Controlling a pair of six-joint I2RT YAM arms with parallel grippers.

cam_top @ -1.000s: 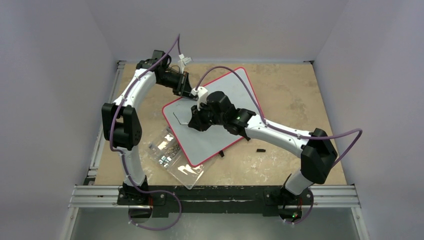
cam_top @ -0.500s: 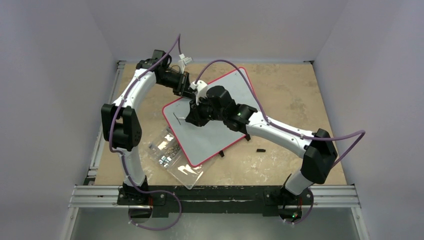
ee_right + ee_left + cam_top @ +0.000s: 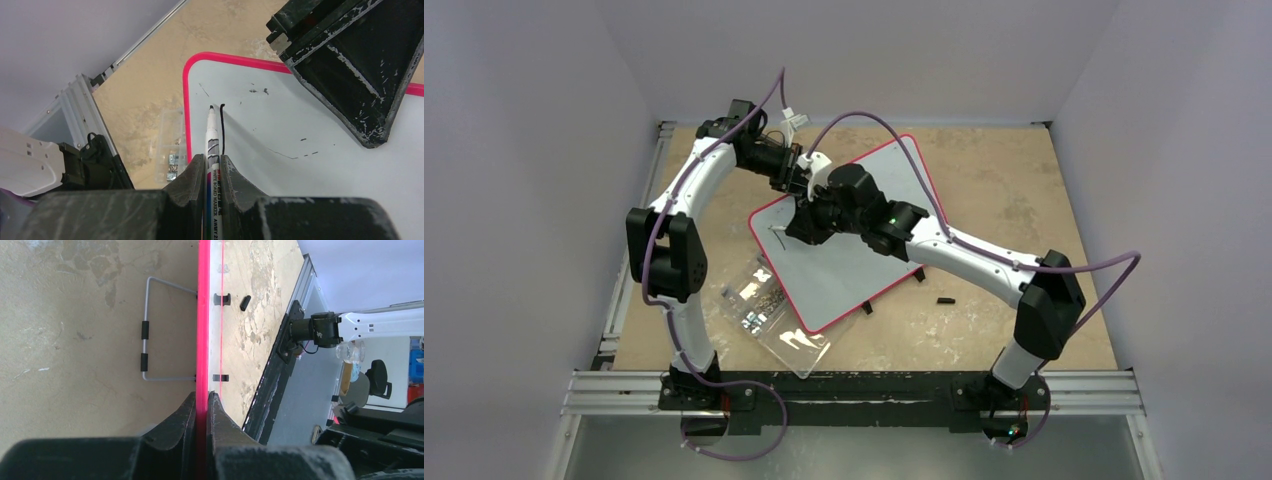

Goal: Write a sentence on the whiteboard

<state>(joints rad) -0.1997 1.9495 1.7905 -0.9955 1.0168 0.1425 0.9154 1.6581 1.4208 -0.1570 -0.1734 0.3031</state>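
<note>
Overhead, the whiteboard (image 3: 844, 285) lies at a slant in the middle of the worktop (image 3: 1004, 170), its red rim showing. At the board's 11 o'clock edge the left fingers (image 3: 192, 409) are pinched tight on that rim. The right fingers (image 3: 200, 170) are closed around a whiteboard marker (image 3: 212, 135). Its tip sits just beside a short black stroke (image 3: 223, 127) near the board's 9 o'clock corner. A clear box of screws (image 3: 769, 315) lies at the board's 7 o'clock.

I see soft, even light in the top view, with only weak shadows on the surface (image 3: 984, 180). At the right wrist, the marker (image 3: 212, 135) throws a pale grey shadow on the whiteboard (image 3: 310, 125). The right claw (image 3: 211, 159) looks dark and slightly unsharp.
</note>
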